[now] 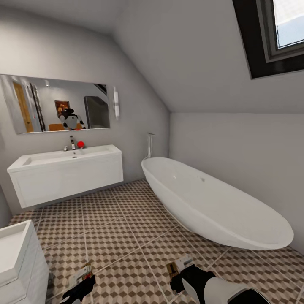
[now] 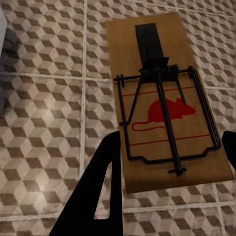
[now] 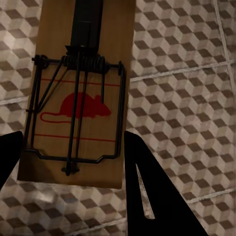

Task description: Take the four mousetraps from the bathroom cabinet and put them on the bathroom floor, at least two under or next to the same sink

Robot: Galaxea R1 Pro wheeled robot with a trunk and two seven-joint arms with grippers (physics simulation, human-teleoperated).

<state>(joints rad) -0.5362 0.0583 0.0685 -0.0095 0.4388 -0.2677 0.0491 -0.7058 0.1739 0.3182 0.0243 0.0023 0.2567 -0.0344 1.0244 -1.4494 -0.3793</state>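
Head view: left gripper (image 1: 82,280) and right gripper (image 1: 179,272) low over the tiled floor (image 1: 126,228), each carrying a mousetrap; sink (image 1: 63,157) on the far wall, bathtub (image 1: 215,202) to the right; open tiles between them; a white unit (image 1: 17,261) crowds the left arm.

Left wrist view: fingers (image 2: 98,196) closed on the edges of the left mousetrap (image 2: 167,103); edge grip only, so a slip is likely if jolted.

Right wrist view: fingers (image 3: 147,187) pinch the right mousetrap (image 3: 81,93); released here, it may land well apart from the sink.

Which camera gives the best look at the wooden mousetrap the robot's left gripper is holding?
The left wrist view: the tan wooden mousetrap shows close up there, with its dark wire and red mouse print, between the left gripper's fingers. The head view shows the same trap as a small sliver. The right wrist view shows another trap.
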